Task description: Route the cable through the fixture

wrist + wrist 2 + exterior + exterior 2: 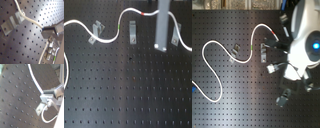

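I see the cable (110, 40) snaking across the perforated board (129, 90), past three small clips (132, 33). My gripper (49, 32) appears clamped on the cable; a grey bar (162, 25) stands beside it.

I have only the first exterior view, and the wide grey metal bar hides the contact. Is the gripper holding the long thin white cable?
Observer: It seems so. In the first wrist view the long thin white cable runs into the gripper and comes out beyond it.
Operator: Where is its free end?
Observer: It ends in a small blue tip at the second exterior view's left edge.
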Motion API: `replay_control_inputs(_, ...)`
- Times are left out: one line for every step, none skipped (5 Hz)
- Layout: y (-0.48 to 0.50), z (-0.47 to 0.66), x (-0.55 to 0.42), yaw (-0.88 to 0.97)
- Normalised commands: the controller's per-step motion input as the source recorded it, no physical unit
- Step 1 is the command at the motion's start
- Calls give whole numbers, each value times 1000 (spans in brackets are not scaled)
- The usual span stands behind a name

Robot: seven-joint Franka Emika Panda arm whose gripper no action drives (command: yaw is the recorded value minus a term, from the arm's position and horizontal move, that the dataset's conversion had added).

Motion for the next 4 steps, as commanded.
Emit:
replay_control_inputs(-28,35,624,0)
replay_control_inputs(15,101,570,0)
replay_control_inputs(67,261,445,0)
replay_control_inputs(110,315,51,237)
